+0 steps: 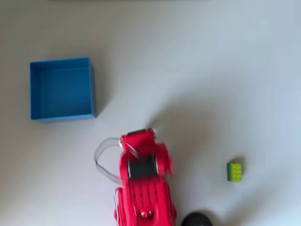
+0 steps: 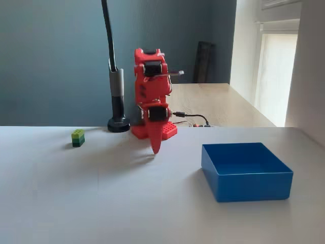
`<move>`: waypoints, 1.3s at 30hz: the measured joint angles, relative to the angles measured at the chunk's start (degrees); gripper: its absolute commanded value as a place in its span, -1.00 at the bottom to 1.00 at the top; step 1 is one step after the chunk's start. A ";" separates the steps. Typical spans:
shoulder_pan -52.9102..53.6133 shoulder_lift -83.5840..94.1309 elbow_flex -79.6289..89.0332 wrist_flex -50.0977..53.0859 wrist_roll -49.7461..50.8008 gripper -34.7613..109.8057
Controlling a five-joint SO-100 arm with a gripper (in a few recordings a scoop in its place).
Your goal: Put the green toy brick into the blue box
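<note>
Fixed view, end effector (image 2: pixel 156 148) closed, empty

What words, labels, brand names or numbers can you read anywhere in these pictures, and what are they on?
None can be read.
The green toy brick, the blue box, the red arm and the black stand behind it carry no visible lettering in either view.
</note>
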 measured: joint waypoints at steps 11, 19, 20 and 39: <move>0.09 5.01 1.14 -0.09 -0.35 -0.52; 0.09 5.01 1.14 -0.09 -0.35 -0.52; 0.09 5.01 1.14 -0.09 -0.35 -0.52; -0.44 4.48 1.14 -5.62 -0.62 -0.52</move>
